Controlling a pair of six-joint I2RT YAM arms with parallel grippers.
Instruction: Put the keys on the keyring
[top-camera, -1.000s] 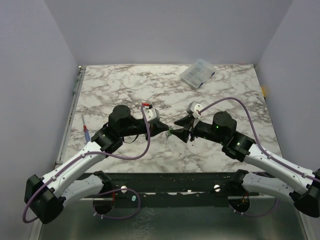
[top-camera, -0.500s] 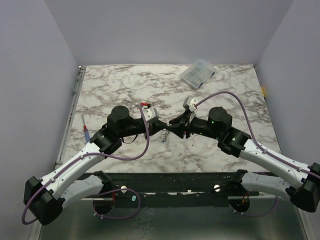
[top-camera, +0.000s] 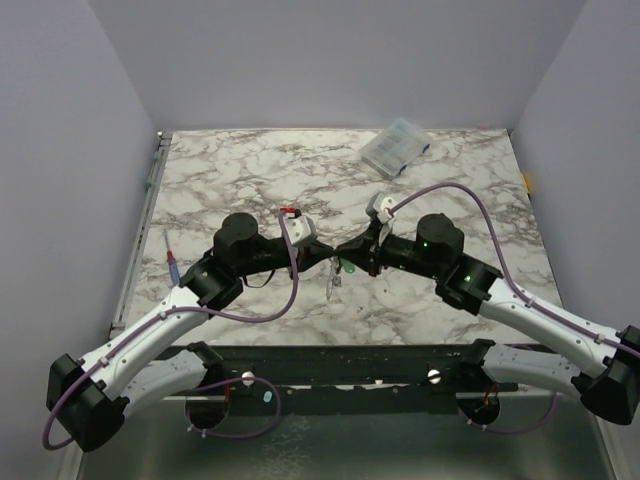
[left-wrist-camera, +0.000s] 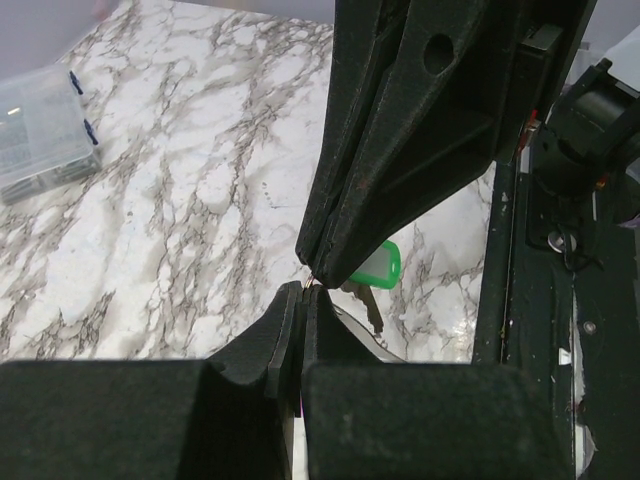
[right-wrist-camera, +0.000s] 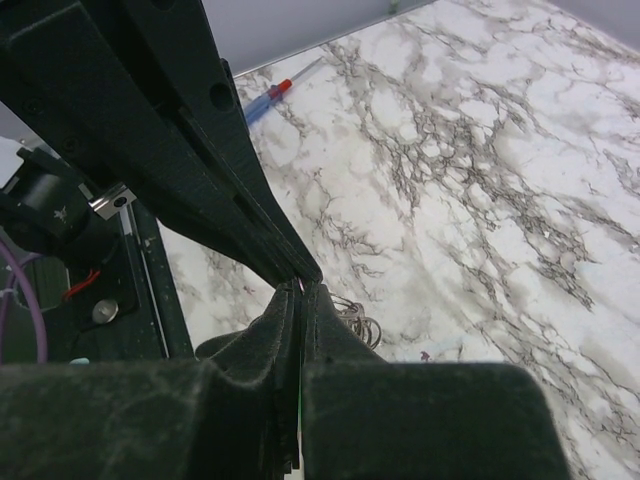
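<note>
Hanging just under 2 sets of meeting fingertips is a key (left-wrist-camera: 377, 264) with a rounded, bright green plastic head. Its short dull-metal blade points down and away from the head. It sits above the middle of the table, towards the near edge. Next to it, seen from the right wrist, a thin silvery keyring (right-wrist-camera: 356, 322) shows as a few small loops of fine wire just below the fingertips. Whether the green key is threaded on that wire cannot be told. Only this 1 key can be made out.

The left gripper (left-wrist-camera: 303, 297) has long, tapering fingers of matte black plastic, with its jaws pressed together. The right gripper (right-wrist-camera: 300, 292) is the same shape and material, and its jaws are also pressed together. The 2 tips meet point to point. A thin pale sliver shows where they meet, too small to identify.

Below them is the table (top-camera: 250, 170), smooth and glossy, white marble pattern with grey-brown veins. A clear plastic box (top-camera: 395, 147) with blue clasps lies near the far right corner, well apart from the grippers. A thin screwdriver (top-camera: 172, 262) with red and blue parts lies at the table's left edge.
</note>
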